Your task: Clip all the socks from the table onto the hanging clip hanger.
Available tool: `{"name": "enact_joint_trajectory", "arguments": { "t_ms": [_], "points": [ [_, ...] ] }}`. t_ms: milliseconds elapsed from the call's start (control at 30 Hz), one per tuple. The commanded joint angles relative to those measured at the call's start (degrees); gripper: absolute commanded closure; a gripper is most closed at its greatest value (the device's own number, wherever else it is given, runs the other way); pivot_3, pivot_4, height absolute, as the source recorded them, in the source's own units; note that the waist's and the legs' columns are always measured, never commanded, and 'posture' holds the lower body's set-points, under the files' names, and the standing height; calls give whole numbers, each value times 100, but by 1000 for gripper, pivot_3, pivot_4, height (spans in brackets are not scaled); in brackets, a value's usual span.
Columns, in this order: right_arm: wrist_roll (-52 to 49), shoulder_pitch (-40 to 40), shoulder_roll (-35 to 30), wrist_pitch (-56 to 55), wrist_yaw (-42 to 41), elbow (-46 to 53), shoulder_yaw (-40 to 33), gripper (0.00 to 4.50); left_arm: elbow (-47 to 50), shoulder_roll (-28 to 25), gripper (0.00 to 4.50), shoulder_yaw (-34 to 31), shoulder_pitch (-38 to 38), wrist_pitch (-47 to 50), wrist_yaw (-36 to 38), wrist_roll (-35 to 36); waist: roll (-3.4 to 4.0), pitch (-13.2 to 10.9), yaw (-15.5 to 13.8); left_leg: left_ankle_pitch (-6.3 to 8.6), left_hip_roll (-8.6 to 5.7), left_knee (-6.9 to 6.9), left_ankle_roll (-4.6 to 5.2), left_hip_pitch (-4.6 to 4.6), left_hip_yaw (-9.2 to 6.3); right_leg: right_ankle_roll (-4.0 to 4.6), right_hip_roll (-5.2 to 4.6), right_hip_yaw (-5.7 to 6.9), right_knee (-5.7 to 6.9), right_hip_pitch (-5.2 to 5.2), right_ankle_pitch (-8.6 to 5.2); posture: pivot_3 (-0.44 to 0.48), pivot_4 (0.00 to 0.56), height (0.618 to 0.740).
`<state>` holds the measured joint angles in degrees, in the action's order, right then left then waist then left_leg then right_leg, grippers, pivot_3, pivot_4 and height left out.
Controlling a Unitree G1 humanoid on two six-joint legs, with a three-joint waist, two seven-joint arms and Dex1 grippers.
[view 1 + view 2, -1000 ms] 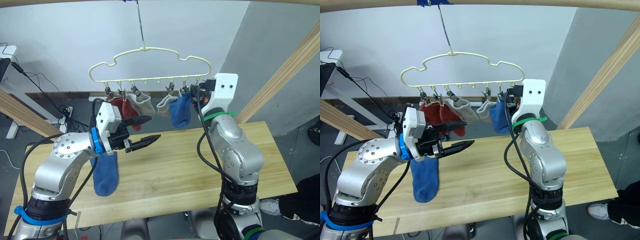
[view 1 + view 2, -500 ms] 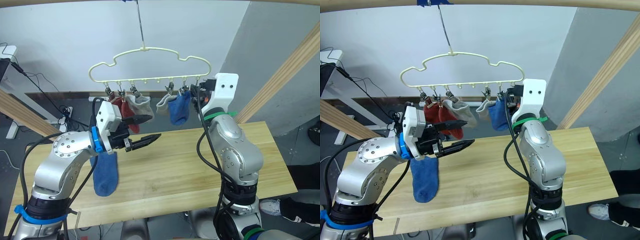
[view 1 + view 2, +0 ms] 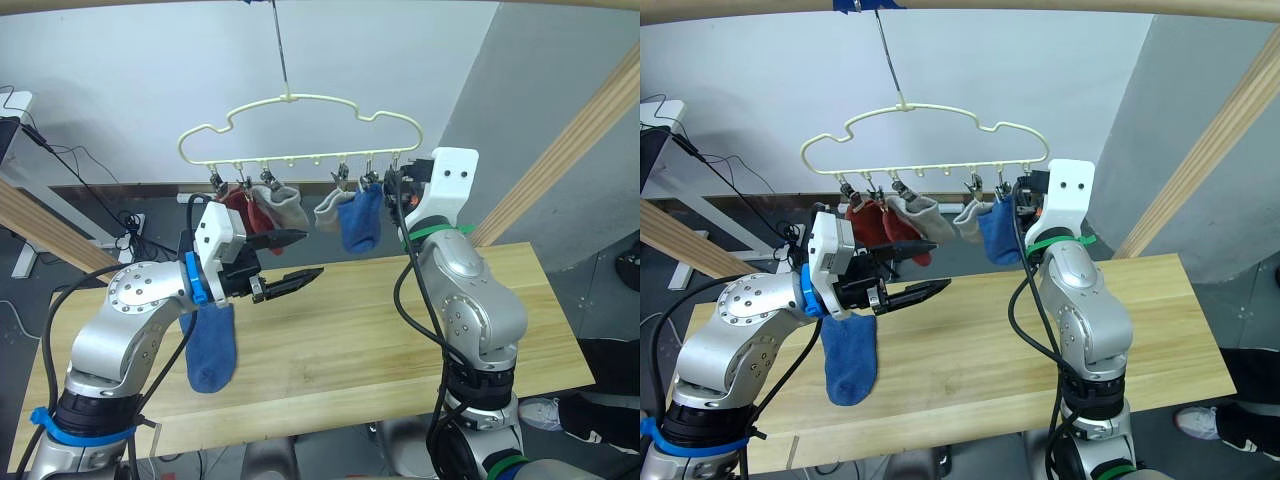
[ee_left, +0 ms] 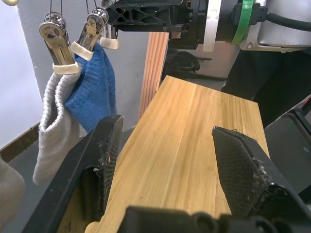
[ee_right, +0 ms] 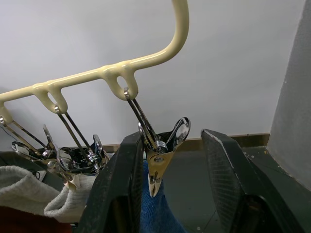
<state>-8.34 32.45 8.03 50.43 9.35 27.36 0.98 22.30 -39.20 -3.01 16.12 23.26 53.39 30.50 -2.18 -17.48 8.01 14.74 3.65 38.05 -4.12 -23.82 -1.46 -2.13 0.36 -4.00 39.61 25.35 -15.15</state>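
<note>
Nearest me, one blue sock [image 3: 210, 348] lies flat on the light wooden bench [image 3: 350, 330], toward its left end, partly under the left arm; the left claw [image 3: 292, 262] hovers above the bench just right of that sock, its two black fingers spread wide and holding nothing; the bench boards show between them in the left wrist view. Further back, the right claw [image 5: 170, 194] is raised to the right end of the cream clip hanger [image 3: 300, 125]; its fingers stand apart on either side of the end metal clip [image 5: 158, 162], not pinching it. On the hanger hang two rust red socks [image 3: 250, 215], two grey socks [image 3: 285, 208] and a second blue sock [image 3: 360, 222], just beside the right claw.
</note>
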Motion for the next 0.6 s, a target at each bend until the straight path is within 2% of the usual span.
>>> {"name": "enact_joint_trajectory", "arguments": {
  "t_ms": [33,600],
  "points": [
    [-127,217,239,-156,45,296,-62,2603,90,-5,1256,-11,42,-99,46,1,0,0,0,0,0,0,0,0,0,0,0,0,0,0,0,-189,268,740],
    [-370,262,288,-333,101,233,-33,2603,71,-1,1256,2,44,-128,70,-39,0,0,0,0,0,0,0,0,0,0,0,0,0,0,0,-186,267,740]
  ]
}}
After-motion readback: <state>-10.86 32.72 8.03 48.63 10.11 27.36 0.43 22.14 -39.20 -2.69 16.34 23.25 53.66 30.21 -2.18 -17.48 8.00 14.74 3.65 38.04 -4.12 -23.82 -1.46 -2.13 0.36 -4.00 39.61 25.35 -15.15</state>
